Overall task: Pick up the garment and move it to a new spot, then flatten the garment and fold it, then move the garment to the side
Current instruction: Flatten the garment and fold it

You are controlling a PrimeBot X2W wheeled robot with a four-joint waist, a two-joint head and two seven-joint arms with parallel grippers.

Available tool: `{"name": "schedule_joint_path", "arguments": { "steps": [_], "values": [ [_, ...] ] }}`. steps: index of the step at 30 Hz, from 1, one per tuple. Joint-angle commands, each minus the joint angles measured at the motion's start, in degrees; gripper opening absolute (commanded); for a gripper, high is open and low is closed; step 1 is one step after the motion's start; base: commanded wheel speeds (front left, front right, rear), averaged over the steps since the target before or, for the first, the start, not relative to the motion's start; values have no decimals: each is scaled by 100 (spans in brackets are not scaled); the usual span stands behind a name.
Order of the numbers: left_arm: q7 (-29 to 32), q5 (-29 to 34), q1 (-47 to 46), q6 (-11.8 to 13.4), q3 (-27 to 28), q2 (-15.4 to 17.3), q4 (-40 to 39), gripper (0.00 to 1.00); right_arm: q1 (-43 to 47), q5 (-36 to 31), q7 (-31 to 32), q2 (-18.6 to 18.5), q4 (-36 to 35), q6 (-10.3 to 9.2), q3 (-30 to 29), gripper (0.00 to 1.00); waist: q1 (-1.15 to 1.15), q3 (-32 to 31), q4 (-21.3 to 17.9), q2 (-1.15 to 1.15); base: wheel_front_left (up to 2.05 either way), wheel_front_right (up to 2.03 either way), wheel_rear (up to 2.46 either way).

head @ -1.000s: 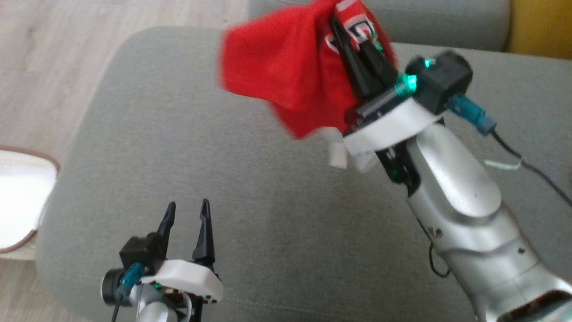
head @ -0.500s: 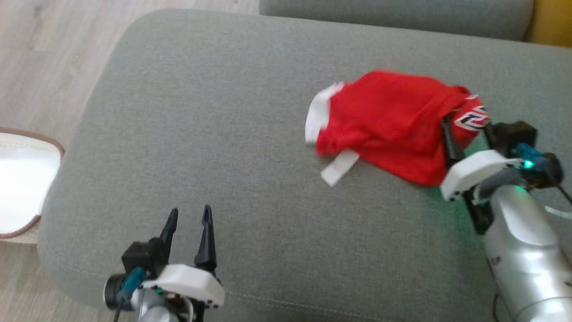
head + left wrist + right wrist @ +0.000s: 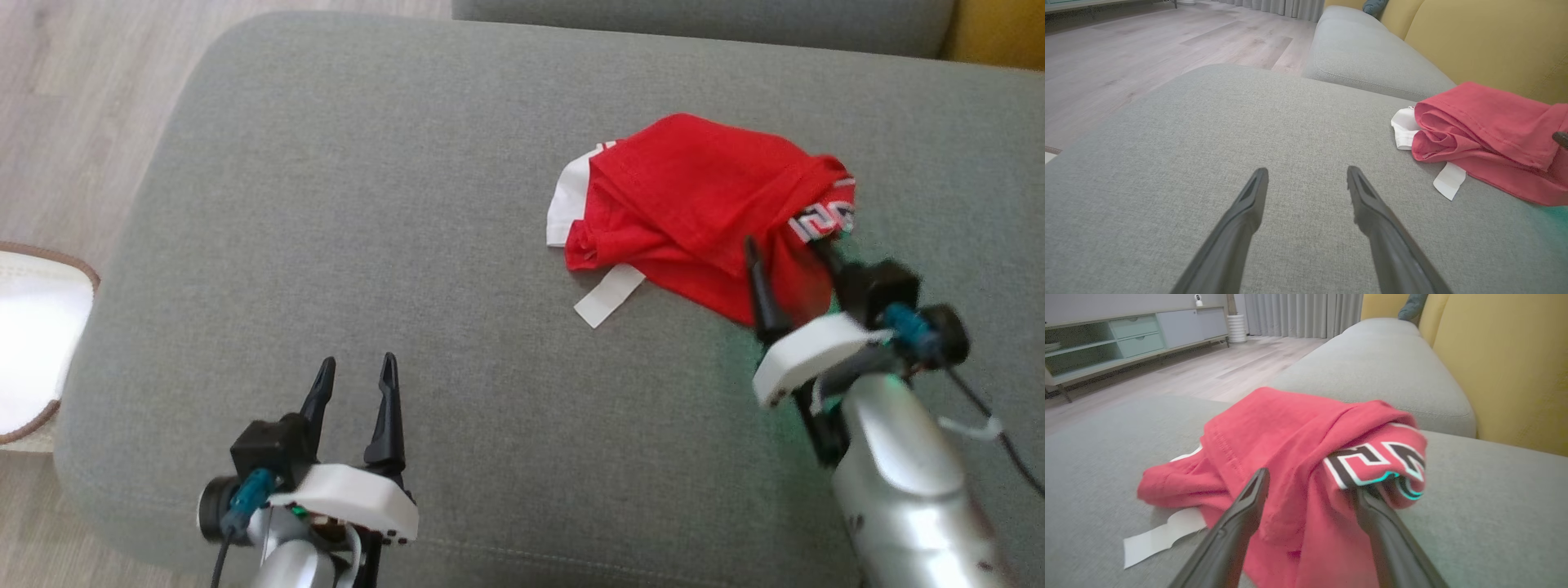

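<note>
parted wide and clamping nothing at the right gripper (image 3: 784, 253), one tip tucked under the printed fold of the red garment (image 3: 694, 196) crumpled on the right of the grey cushion (image 3: 367, 204); likewise spread and idle at the left gripper (image 3: 357, 363), near the front edge. likely to handle light, limp and unslippery, so best pinched at a hem or the white trim (image 3: 563, 204), never mid-heap. no sure container: a white, brown-rimmed thing (image 3: 37, 343) on the floor, too cropped to tell contents

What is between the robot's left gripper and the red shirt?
Nothing but bare grey sofa cushion. The head view shows that stretch between the open left gripper and the crumpled red shirt; the left wrist view shows it too.
</note>
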Motion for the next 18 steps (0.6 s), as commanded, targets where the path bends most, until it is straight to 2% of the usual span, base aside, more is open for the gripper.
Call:
{"name": "schedule_joint_path", "arguments": {
  "steps": [1,6,10,18],
  "values": [
    [-31,-53,-204,10,139,38,-156,100,74,77,-37,95,-200,37,256,100,0,-34,38,0,0,0,0],
    [-31,-49,-130,5,163,38,-146,100,425,121,-37,124,-120,37,625,100,0,-82,80,0,0,0,0],
    [-31,-51,-105,20,185,38,-150,100,664,239,-37,130,9,37,587,100,0,-99,97,0,0,0,0],
    [-31,-45,-148,16,198,38,-190,100,636,507,-37,132,-278,37,724,100,0,-9,36,0,0,0,0]
  ]
}}
